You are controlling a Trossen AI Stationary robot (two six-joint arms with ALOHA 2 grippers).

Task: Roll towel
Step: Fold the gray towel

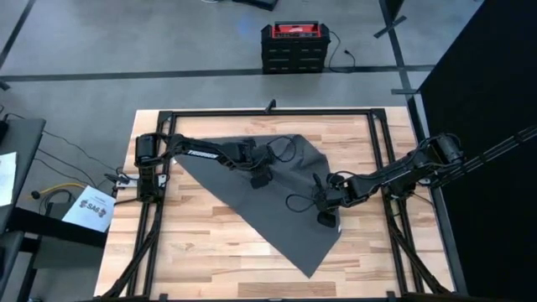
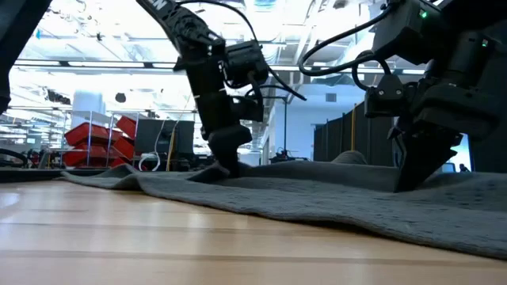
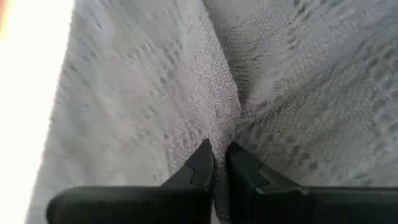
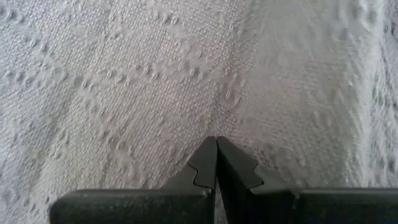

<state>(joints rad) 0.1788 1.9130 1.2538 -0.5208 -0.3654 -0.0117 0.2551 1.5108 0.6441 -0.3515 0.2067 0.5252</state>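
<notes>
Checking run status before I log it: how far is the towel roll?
Early stage. Done: the towel lies spread flat on the table, skewed, and both arms are down on it. In hand: the left gripper pinches a ridge of cloth near the far edge; the right gripper is shut with cloth gathered at its tips, toward the right side. Left: no rolled turn shows anywhere, so the whole roll remains.

towel (image 1: pixel 268 197) on table (image 1: pixel 193 243) | left gripper (image 1: pixel 261 178), right gripper (image 1: pixel 324 220) on towel
</notes>
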